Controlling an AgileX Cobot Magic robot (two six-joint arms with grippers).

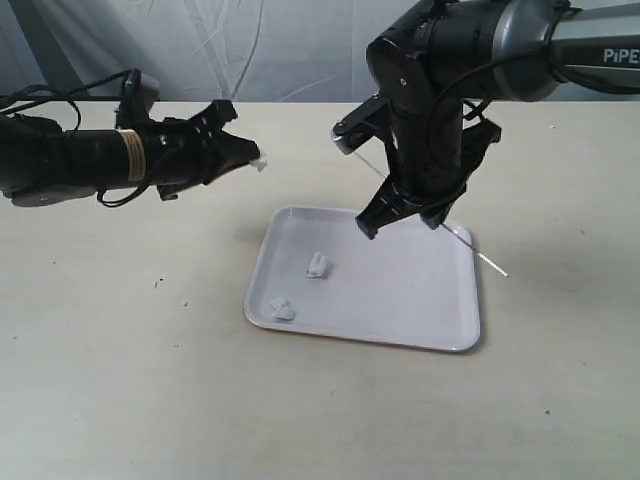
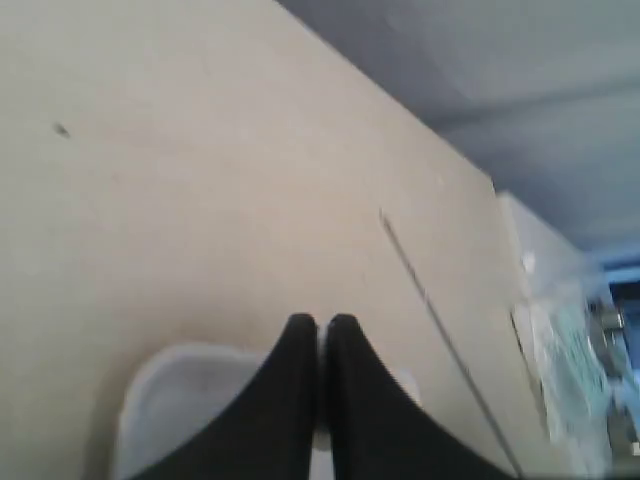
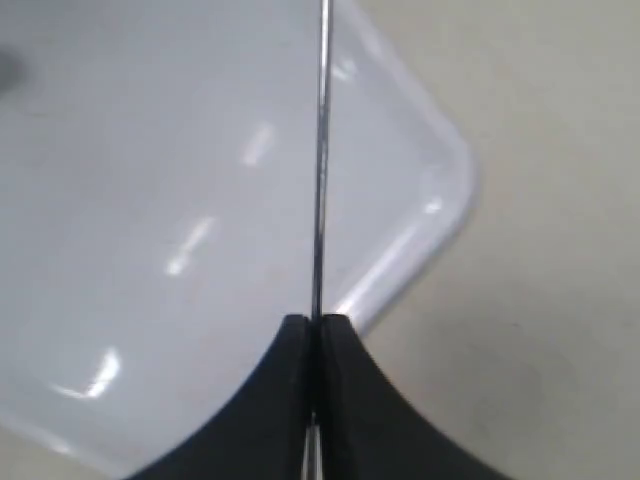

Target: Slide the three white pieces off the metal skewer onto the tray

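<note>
Two white pieces (image 1: 318, 266) (image 1: 281, 309) lie on the tray (image 1: 400, 300); right gripper (image 3: 315, 325) clamps the skewer (image 3: 320, 150), left gripper (image 1: 250, 156) pinches the third piece (image 1: 259, 160).

White tray (image 1: 400, 305), white pieces (image 1: 317, 266), grey skewer (image 3: 320, 150), black left tool (image 2: 320, 323), black right tool (image 3: 315, 320), beige table (image 1: 150, 390)

- Surface (image 1: 120, 400): plain beige, matte. It fills the exterior view from the lower edge up to a straight far edge across the upper part of the frame.
- Dark speck (image 1: 157, 283): a small mark on the surface, left of centre in the exterior view.
- Dark mark (image 2: 60, 130): upper left of the left wrist view, on the surface. Whether it is the same speck cannot be told.
- Backdrop (image 1: 270, 50): pale, creased fabric along the top of the exterior view, behind the far edge.
- Blurred shapes (image 2: 570, 350): pale and teal, right edge of the left wrist view, too blurred to identify.
</note>
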